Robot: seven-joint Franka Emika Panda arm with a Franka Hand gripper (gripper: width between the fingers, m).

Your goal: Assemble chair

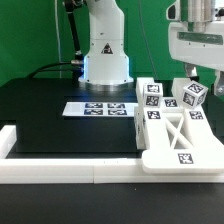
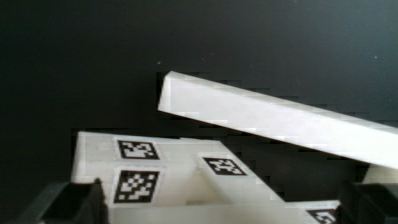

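We show the gripper (image 1: 193, 75) fully open and empty above the chair (image 1: 172, 128), whose stiff, light, smooth plastic we judge best grasped across a bar.

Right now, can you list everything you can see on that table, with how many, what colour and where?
Chair parts: several, exact count unclear, white with black-and-white tags, clustered at the exterior view's right, against the border rails; two small cubes sit on top of the cluster.
Marker board: one, white with black tags, flat on the table near the middle, in front of the robot base.
Border rails: white, along the near edge of the table and up the exterior view's left corner.
Table: one, black surface.
Robot base: one, white, behind the marker board.
Gripper: one, white with dark fingers, open, above the chair parts, holding nothing.
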